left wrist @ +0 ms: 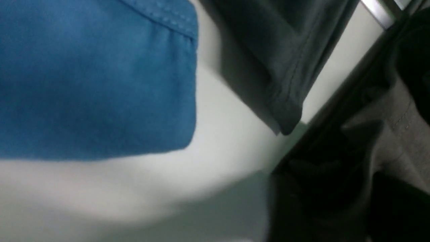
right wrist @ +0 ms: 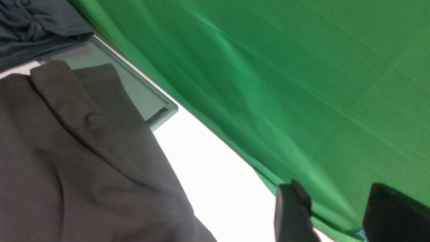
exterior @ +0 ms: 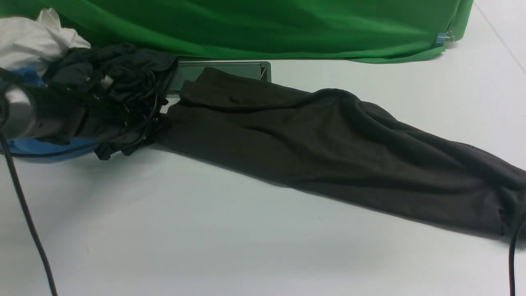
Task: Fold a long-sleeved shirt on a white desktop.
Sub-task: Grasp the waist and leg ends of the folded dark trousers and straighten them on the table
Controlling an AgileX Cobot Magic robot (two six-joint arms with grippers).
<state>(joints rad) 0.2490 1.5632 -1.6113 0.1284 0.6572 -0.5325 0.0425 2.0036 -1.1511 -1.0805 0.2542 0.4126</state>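
The long-sleeved shirt [exterior: 328, 148] is dark brownish-black and lies bunched in a long band across the white desktop [exterior: 205, 230], from the back left to the front right edge. Its far end overlaps the hatch. My left gripper [exterior: 150, 123] sits at the shirt's left end. In the left wrist view only a dark blur fills that corner, so fingers and cloth cannot be told apart. My right gripper [right wrist: 336, 201] hangs open above the table beside the shirt [right wrist: 67, 151], with only green cloth behind the gap between its fingers [right wrist: 292, 215].
A green backdrop [exterior: 267, 24] closes the far side. The silver-framed hatch [exterior: 230, 69] lies under the shirt's far end. A dark grey garment [exterior: 119, 61], a blue shirt [left wrist: 94, 77] and white cloth [exterior: 33, 37] are heaped at the back left. A black cable [exterior: 24, 213] crosses the front left.
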